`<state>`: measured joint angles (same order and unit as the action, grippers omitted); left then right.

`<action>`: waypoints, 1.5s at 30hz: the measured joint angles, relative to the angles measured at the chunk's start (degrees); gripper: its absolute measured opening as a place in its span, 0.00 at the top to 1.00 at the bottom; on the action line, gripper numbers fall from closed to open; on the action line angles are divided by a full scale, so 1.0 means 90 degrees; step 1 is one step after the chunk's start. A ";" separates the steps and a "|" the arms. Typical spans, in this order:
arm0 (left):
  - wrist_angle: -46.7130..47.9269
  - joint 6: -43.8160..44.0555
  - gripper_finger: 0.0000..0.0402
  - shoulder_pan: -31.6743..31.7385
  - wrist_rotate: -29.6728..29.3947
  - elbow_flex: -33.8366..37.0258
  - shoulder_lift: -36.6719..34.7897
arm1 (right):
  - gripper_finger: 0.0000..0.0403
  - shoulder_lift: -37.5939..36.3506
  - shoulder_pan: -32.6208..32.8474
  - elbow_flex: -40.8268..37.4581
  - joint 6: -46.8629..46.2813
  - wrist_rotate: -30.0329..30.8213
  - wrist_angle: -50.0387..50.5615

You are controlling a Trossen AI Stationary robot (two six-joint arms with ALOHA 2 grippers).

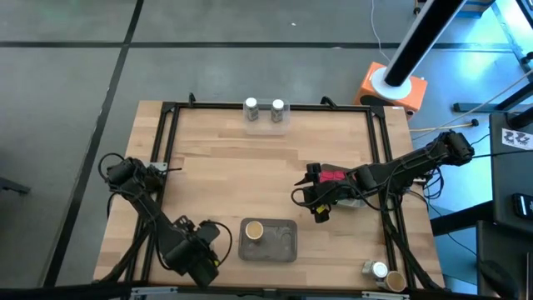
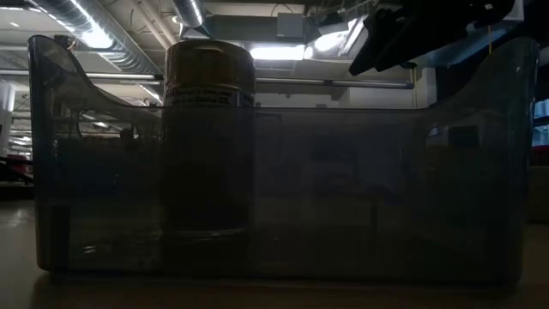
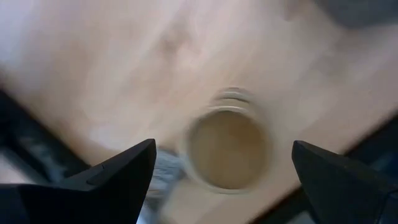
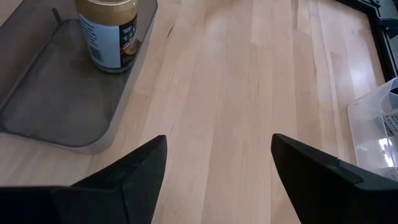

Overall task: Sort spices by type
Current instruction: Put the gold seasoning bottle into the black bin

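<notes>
A tan-topped jar (image 1: 254, 229) stands upright in the left end of the grey tray (image 1: 283, 243) near the table's front edge; the rest of that tray is bare, and in the low view the jar (image 2: 208, 137) shows through the tray's smoky wall (image 2: 343, 189). Two white-capped jars (image 1: 264, 108) stand side by side at the far edge of the wooden table (image 1: 250, 175), well apart from the tray. At the front right corner sit two more jars, one white-capped (image 1: 379, 270) and one tan-topped (image 1: 395, 280), touching or nearly so. A red pack (image 1: 332, 176) shows by the right arm's wrist, partly hidden by the arm, beside a clear plastic tray (image 4: 376, 124) whose contents cannot be made out. The right gripper (image 1: 319, 213) hovers over bare wood just right of the grey tray, its fingers (image 4: 124, 180) spread and empty, nothing between it and the jar (image 4: 108, 34). The left gripper (image 1: 204, 260) sits at the front left, just beside the tray; its fingers (image 3: 118, 180) are spread wide and grasp nothing, and its blurred wrist view shows a round tan-topped jar (image 3: 227, 149) ahead of them.
</notes>
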<state>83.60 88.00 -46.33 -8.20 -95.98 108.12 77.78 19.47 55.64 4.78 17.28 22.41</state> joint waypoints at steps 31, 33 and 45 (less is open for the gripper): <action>-0.1124 -0.0161 0.11 -0.0007 0.0276 0.1170 0.0002 | 0.28 0.0000 0.0000 0.0000 -0.0126 -0.0004 0.0002; -0.1162 -0.0161 0.11 -0.0007 0.0276 0.1170 0.0002 | 0.28 0.0000 0.0001 0.0000 -0.0126 -0.0003 0.0000; -0.1441 -0.0159 0.19 -0.0005 0.0197 0.1170 0.0002 | 0.28 0.0000 0.0001 0.0000 -0.0185 -0.0002 0.0002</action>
<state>70.63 86.56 -46.37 -6.42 -85.45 108.14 77.78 19.49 55.64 3.11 17.26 22.44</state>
